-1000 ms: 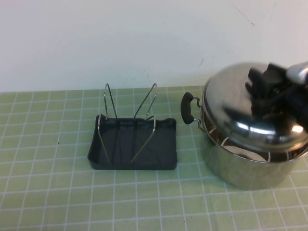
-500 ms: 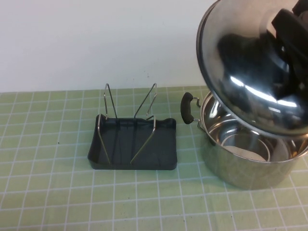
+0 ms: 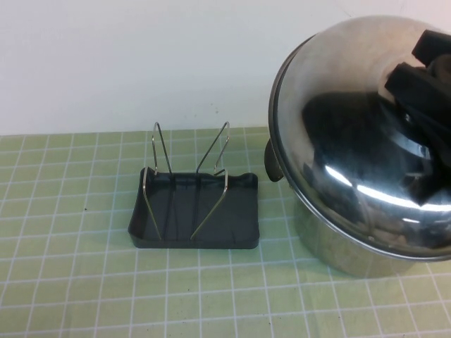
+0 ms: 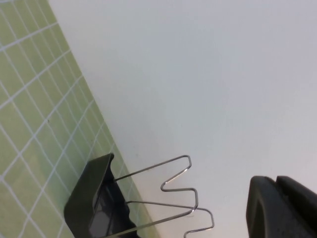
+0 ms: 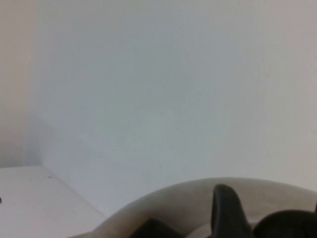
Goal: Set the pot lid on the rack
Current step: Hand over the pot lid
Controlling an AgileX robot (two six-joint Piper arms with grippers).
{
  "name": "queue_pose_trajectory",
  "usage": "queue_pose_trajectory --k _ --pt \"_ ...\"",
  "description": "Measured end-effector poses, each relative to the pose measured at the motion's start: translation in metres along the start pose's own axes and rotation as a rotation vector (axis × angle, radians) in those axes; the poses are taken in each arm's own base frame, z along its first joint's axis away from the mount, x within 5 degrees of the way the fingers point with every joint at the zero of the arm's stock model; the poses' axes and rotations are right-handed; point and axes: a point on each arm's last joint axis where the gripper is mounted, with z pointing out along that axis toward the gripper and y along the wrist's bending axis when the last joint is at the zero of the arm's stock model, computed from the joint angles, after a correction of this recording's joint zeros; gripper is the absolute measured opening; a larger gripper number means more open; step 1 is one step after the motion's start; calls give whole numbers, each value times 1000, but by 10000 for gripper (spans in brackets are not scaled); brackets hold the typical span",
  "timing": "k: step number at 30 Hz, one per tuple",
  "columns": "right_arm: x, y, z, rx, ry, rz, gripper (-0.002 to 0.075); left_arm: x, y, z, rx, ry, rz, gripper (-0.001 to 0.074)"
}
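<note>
The pot lid (image 3: 338, 127), round, domed and shiny steel, hangs tilted in the air above the steel pot (image 3: 331, 243) at the right, its dome facing the camera. My right gripper (image 3: 423, 95) is shut on the lid at its centre, and the knob is mostly hidden by the fingers. In the right wrist view the lid's rim (image 5: 188, 198) curves behind one black finger (image 5: 225, 213). The rack (image 3: 194, 208), a dark tray with silver wire loops, stands empty left of the pot. It also shows in the left wrist view (image 4: 94, 198). My left gripper (image 4: 277, 208) is shut, empty and away from the rack.
The green gridded mat (image 3: 70, 282) covers the table. A white wall (image 3: 141, 63) rises right behind the rack and pot. One black pot handle (image 3: 270, 165) pokes out from under the lid toward the rack.
My right gripper has lifted the lid off the pot and tilted it up. Since half a second ago the lid has come lower and a little left, hiding the pot's opening.
</note>
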Motion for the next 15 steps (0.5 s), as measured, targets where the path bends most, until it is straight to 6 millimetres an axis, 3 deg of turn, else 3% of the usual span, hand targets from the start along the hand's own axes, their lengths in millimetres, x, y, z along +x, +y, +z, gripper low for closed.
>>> queue_pose_trajectory --k 4,9,11,15 --pt "3 0 0 1 33 15 333 1 0 0 -2 11 16 -2" --pt "5 0 0 2 54 7 333 5 -1 0 10 54 -181 -2" --pt "5 0 0 2 55 8 333 6 -5 -1 26 77 -151 -2" --pt "5 0 0 2 55 23 333 12 -48 -7 164 221 94 -2"
